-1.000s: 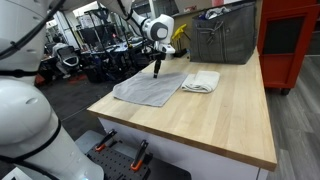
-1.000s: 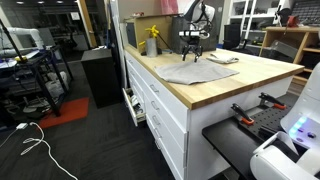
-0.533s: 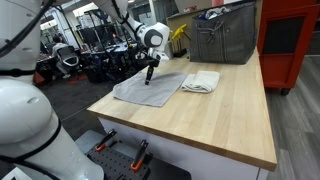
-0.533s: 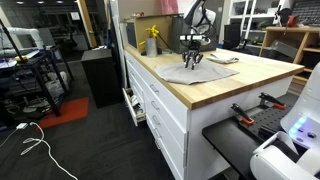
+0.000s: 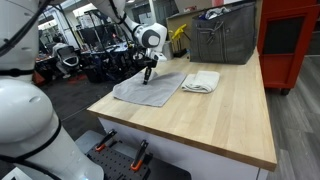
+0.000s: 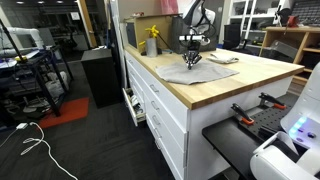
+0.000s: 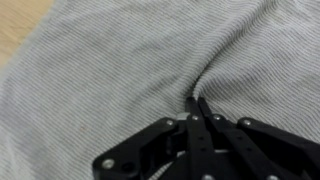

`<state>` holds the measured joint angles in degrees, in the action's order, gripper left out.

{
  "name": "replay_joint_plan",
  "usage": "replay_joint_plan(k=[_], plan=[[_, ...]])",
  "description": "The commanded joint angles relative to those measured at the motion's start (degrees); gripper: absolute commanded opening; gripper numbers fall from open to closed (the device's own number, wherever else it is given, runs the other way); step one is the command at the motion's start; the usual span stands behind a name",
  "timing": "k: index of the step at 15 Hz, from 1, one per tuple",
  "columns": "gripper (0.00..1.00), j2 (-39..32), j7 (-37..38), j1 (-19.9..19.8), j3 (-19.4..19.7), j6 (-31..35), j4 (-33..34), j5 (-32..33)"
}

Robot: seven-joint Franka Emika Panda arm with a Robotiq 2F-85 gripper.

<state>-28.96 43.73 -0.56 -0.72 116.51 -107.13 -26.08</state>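
Grey cloth (image 7: 110, 60) lies spread out on the wooden tabletop (image 5: 225, 120), right under me. My claw (image 7: 197, 103) is pinched tight on a little ridge of it, so the cloth puckers up there. Most of the cloth stretches from my claw toward the tabletop's near edge. A folded white towel (image 5: 201, 81) sits just beside it.

In an exterior view, a cloth (image 5: 140, 92) is spread on the table (image 5: 220, 120) at centre-left of the frame. A folded towel (image 5: 202, 81) is set just to its right. A bin (image 5: 222, 42) is placed behind both, at upper right. The gripper (image 5: 147, 80) is set on the cloth's far part.
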Motion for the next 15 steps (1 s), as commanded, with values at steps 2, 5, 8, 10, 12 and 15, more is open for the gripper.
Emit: replay_joint_plan(k=[2,5,8,10,12,15], plan=[[0.01,0.8,0.6,1.9,2.1,2.2,-1.0,2.7],[0.01,0.6,1.4,2.0,3.2,2.8,-0.1,4.2],[0.01,0.4,2.0,1.8,4.6,3.3,1.0,6.0],[0.01,0.1,2.3,1.6,5.5,3.4,1.9,7.3],[0.01,0.0,2.3,1.6,5.9,3.4,2.3,7.8],[0.35,0.5,1.9,1.6,5.7,3.4,2.4,7.5]])
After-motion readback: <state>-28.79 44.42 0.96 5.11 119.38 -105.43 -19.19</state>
